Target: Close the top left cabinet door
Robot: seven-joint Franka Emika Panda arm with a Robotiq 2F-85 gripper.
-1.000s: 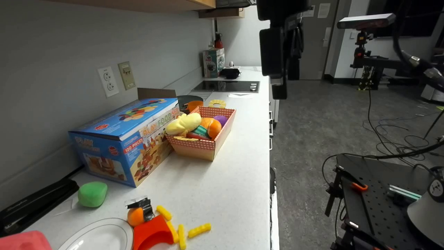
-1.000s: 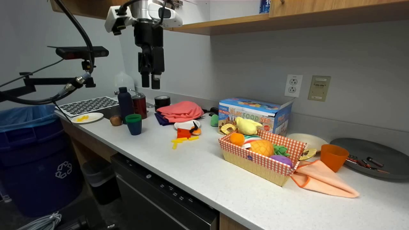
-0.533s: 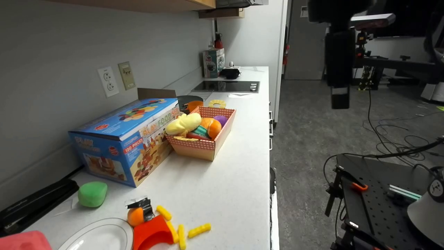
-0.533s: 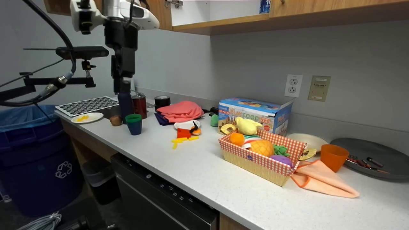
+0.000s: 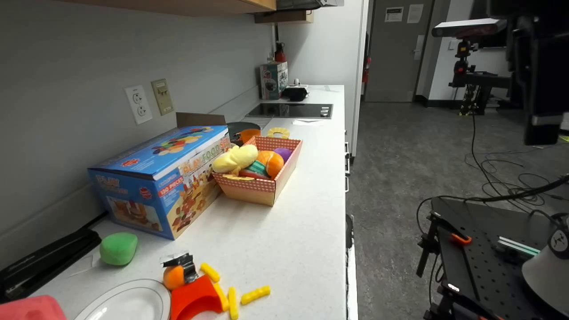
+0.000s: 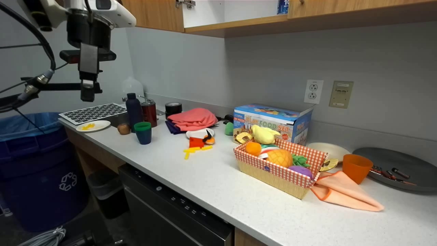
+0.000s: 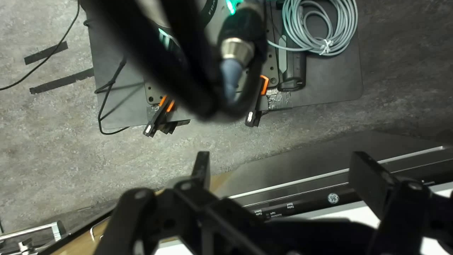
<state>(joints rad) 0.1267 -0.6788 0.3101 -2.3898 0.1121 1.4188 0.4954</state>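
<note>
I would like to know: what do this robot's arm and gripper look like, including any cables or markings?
The arm is white and rounded; its base carries a round dark badge. The gripper is black, with blocky fingers. A thick black cable with a silvery connector hangs alongside.

Exterior views share countertop [image 6: 211, 177]; wrist view seemingly downward.

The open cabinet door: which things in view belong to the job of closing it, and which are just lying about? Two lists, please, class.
Belong to the job:
open cabinet door
cabinet it hangs on
gripper, jaws apart

Just lying about:
play food box
checked basket
orange cup
peach cloth
coral cloth
dark blue bottle
</note>
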